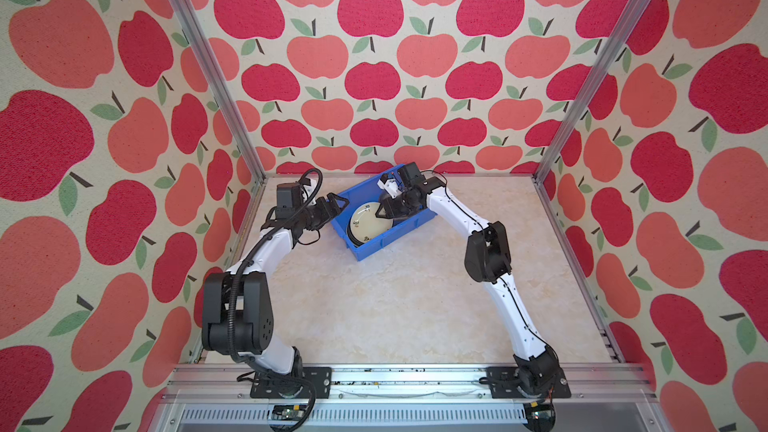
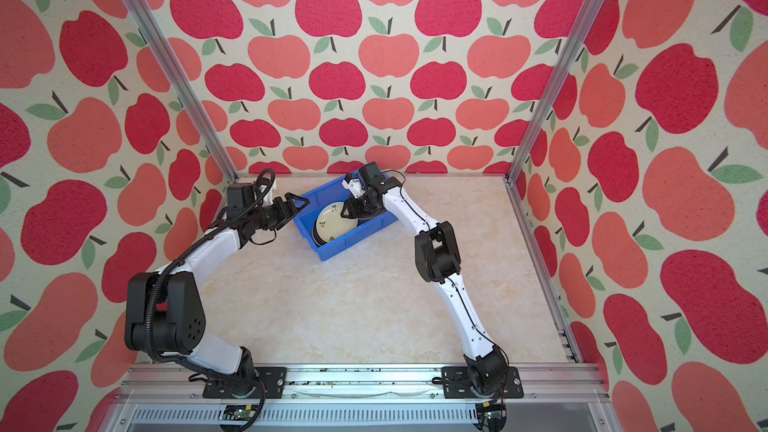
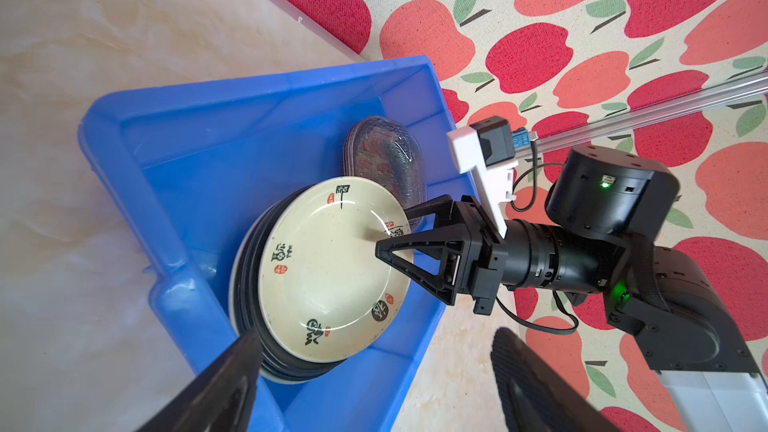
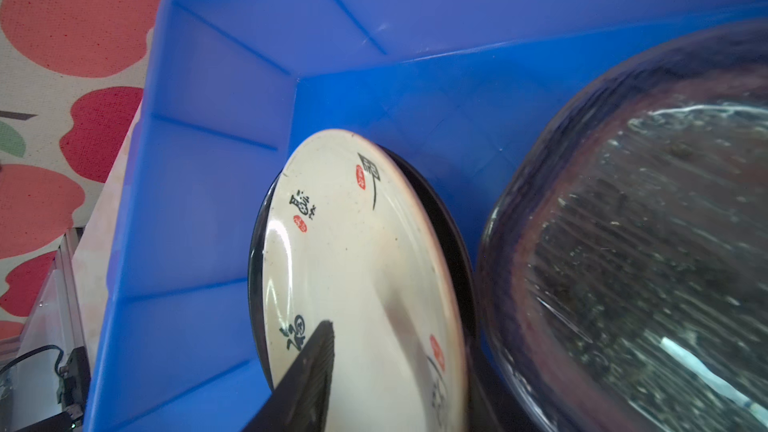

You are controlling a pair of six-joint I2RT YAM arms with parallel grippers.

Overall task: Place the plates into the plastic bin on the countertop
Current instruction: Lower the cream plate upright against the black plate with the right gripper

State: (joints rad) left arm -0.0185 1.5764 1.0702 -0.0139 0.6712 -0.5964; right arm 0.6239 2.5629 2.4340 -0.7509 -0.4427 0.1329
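Apple walls (image 1: 374,76) on three sides, rail (image 1: 415,372) along the front. The countertop (image 1: 395,305) shows nothing loose on its bare stretch.

The bin (image 1: 409,226) sits skewed at the back centre, one corner close to the rear wall. All the plates I can see are inside it, in two stacks touching side by side. In the nearer end, black plates (image 3: 249,268) with a cream plate (image 3: 328,268) on top, tilted, its edge at the right gripper raised. In the far end, glass plates (image 3: 384,160), nested.

Obstructions: in both top views the right arm (image 1: 457,218) lies over the far half of the bin and hides the glass stack. I see it only from the wrist cameras.

Right gripper (image 3: 390,231): jaws partly parted, straddling the cream plate's rim, one finger (image 4: 307,367) above the face, the other below the rim – a visible gap, no clamp.

Left gripper (image 1: 337,207): jaws wide, nothing between them, level with the bin's left wall – just outside it.
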